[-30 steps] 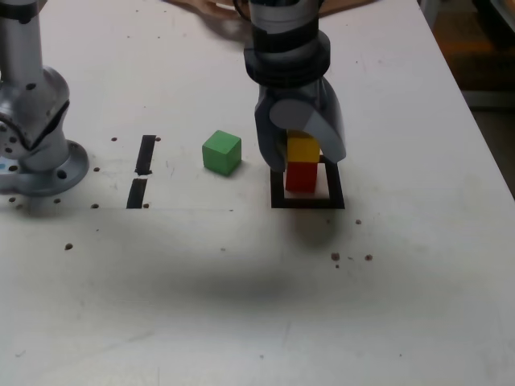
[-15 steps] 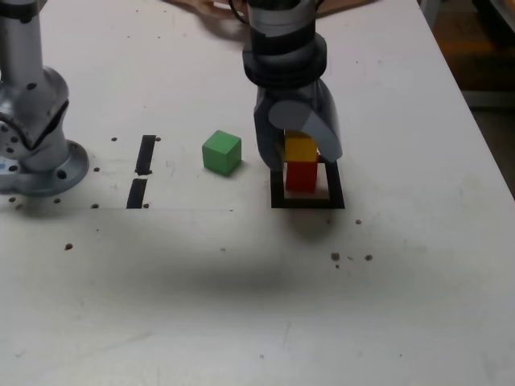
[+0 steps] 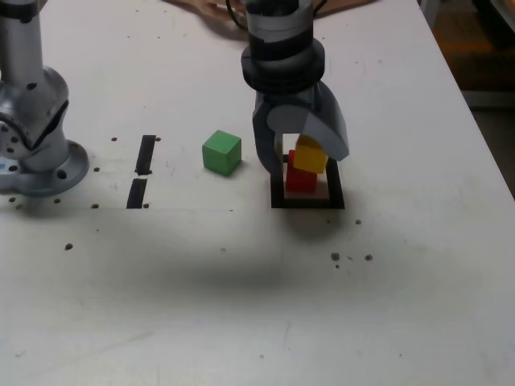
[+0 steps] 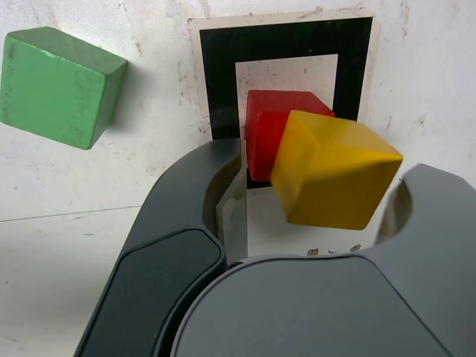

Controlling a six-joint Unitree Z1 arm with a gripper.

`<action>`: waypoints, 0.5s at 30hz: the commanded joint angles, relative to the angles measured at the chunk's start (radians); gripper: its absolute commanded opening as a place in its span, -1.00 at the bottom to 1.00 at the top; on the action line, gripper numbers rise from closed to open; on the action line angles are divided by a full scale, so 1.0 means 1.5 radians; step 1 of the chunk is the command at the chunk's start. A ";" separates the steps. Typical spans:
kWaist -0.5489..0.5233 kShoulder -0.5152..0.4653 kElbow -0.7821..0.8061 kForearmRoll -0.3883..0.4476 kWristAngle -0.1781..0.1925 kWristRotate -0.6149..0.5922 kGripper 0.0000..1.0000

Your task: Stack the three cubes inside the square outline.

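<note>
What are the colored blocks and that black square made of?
The green cube, yellow cube and red cube look like painted wood: matte colour, sharp edges, slightly worn corners. They could be dense foam, it's hard to tell. The square outline looks like black tape stuck flat on the table, smooth and a bit shiny.

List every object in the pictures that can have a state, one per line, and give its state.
Pincer: open, jaws either side of the yellow cube.
Yellow cube: tilted, skewed on the red cube.
Red cube: flat inside the square outline.
Green cube: on the table, outside the outline, unstacked.
</note>
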 commanded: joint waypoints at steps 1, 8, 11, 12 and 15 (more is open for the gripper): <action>0.002 0.002 0.002 -0.004 -0.001 0.001 0.67; 0.004 0.001 0.009 -0.008 -0.001 0.002 0.77; 0.005 -0.004 0.009 -0.007 0.000 0.008 0.78; 0.005 -0.007 0.009 -0.007 0.001 0.011 0.79; 0.006 -0.024 0.005 -0.006 0.009 0.020 0.81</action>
